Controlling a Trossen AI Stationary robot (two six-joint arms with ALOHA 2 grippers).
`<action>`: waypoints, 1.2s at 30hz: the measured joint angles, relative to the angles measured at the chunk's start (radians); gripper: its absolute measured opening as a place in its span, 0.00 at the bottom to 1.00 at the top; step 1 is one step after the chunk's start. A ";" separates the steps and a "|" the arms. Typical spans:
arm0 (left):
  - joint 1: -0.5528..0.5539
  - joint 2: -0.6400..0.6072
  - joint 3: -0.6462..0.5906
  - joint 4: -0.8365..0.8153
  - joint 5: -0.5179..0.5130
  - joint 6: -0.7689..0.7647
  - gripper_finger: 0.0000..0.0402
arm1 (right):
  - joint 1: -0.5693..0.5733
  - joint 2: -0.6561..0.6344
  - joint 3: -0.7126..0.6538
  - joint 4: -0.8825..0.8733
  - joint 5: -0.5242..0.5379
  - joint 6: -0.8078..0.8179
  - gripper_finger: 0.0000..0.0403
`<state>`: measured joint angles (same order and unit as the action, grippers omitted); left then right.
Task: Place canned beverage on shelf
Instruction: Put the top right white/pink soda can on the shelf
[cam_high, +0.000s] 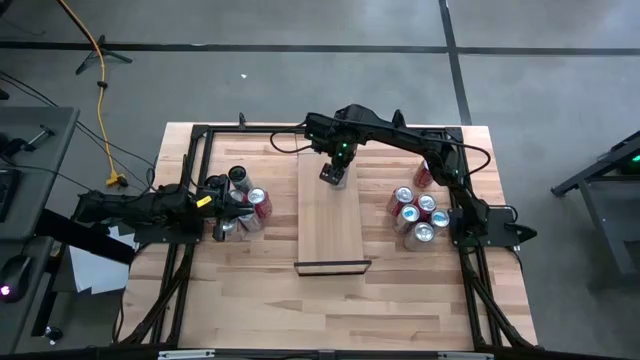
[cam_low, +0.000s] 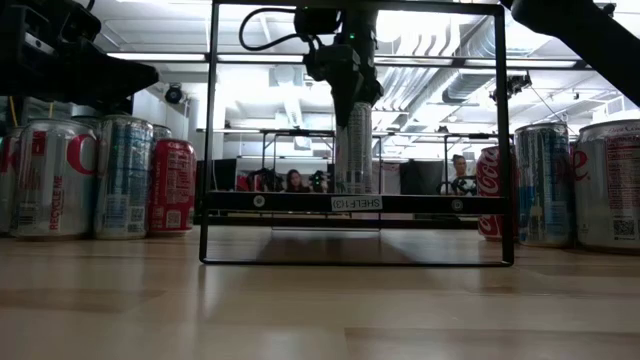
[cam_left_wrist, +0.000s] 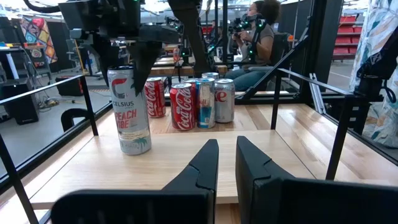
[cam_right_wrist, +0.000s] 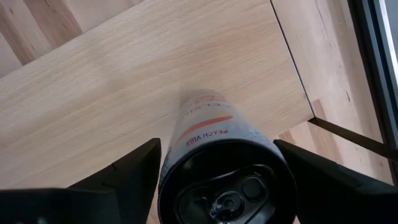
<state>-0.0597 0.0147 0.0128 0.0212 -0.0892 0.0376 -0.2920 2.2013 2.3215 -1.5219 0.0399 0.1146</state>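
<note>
Celsius can (cam_left_wrist: 131, 111) stands upright on the shelf (cam_high: 330, 225), near its far end, long axis vertical, top up. Placement looks nearly done; what remains is letting go and backing off. Right gripper (cam_high: 334, 172) straddles the can's top, fingers spread clear of its sides. Left gripper (cam_high: 226, 213), fingers slightly parted and holding nothing, waits among the cans near the worktop's left edge.

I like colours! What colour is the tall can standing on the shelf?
The tall can is silvery white with orange lettering, seen best in the left wrist view.
</note>
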 joint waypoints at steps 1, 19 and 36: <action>0.000 0.000 0.000 0.000 0.000 0.000 0.01 | 0.000 0.000 0.000 0.000 0.000 0.000 0.75; 0.000 0.000 0.000 0.000 0.000 0.000 0.01 | -0.003 -0.017 0.001 -0.015 -0.071 -0.052 0.96; 0.000 0.000 0.000 0.000 0.000 0.000 0.01 | -0.028 -0.259 0.002 0.010 0.028 -0.096 0.96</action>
<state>-0.0597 0.0149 0.0125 0.0208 -0.0891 0.0376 -0.3204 1.9428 2.3234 -1.5120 0.0674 0.0190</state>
